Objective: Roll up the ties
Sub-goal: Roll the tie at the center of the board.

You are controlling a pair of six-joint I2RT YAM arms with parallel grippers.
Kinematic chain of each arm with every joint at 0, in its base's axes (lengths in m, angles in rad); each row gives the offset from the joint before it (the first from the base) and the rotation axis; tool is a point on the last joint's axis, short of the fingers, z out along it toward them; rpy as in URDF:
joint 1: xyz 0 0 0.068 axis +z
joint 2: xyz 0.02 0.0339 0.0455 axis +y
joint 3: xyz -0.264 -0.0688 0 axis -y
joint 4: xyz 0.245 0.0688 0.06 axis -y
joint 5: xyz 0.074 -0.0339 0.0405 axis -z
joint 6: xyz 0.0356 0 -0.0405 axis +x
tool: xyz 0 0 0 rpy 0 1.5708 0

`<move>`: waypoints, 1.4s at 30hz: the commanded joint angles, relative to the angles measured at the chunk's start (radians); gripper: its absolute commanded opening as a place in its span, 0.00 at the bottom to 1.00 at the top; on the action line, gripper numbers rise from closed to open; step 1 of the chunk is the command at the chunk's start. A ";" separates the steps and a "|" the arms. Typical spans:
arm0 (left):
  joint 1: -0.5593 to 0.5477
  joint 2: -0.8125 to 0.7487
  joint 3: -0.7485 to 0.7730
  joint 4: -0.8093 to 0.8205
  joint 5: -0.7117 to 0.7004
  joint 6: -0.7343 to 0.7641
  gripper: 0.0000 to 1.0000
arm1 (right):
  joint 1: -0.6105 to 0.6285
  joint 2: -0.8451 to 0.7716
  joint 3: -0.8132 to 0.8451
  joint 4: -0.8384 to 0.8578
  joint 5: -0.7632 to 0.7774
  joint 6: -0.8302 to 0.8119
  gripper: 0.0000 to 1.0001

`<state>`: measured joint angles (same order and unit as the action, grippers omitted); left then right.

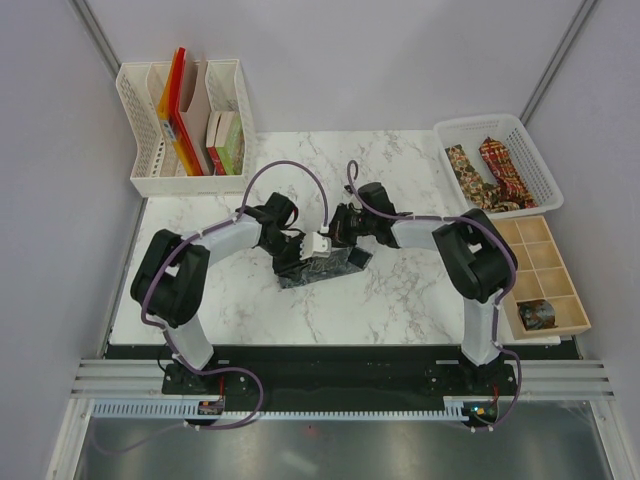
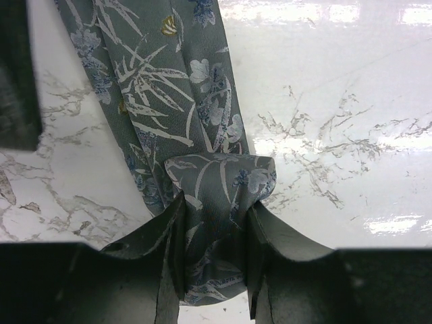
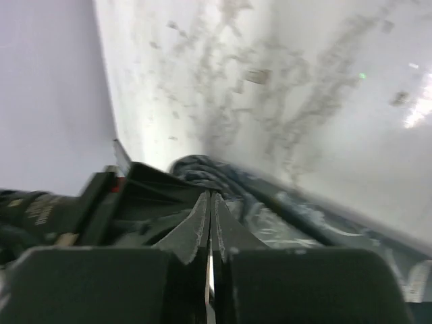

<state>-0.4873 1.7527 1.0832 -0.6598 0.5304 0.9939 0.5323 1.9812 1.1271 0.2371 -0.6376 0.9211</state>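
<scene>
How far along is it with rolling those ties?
Early. Done, perhaps: one dark patterned bundle sits in the wooden divided box. In hand: the left gripper clamps the folded end of the grey-green floral fabric tie, barely rolled. Left: the brown-gold tie and red tie lie unrolled in the white plastic basket.

Three loose ties (image 1: pixel 320 266), two white baskets (image 1: pixel 482 123), one wooden box (image 1: pixel 577 303), two arms (image 1: pixel 232 238)

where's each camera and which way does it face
Top external: above and behind, facing down on the marble table; both arms show.
Left wrist: on the left arm, facing down; left hand pinches the grey-green tie.
Right wrist: low, facing across the table; shut right hand shows.
Shared: all three show that tie.
</scene>
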 commanded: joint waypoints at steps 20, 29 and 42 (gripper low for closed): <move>0.007 -0.108 -0.019 -0.098 0.022 0.071 0.23 | -0.006 0.050 -0.179 -0.269 0.136 -0.159 0.06; 0.009 -0.007 -0.062 0.045 -0.024 -0.041 0.23 | -0.011 -0.054 -0.101 -0.125 -0.032 -0.065 0.20; 0.010 -0.041 -0.103 0.098 -0.044 -0.086 0.25 | 0.095 -0.032 -0.110 0.007 -0.122 0.104 0.48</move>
<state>-0.4816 1.7039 1.0168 -0.6193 0.5331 0.9222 0.6010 1.9316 1.0061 0.1692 -0.7338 0.9646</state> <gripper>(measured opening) 0.392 0.444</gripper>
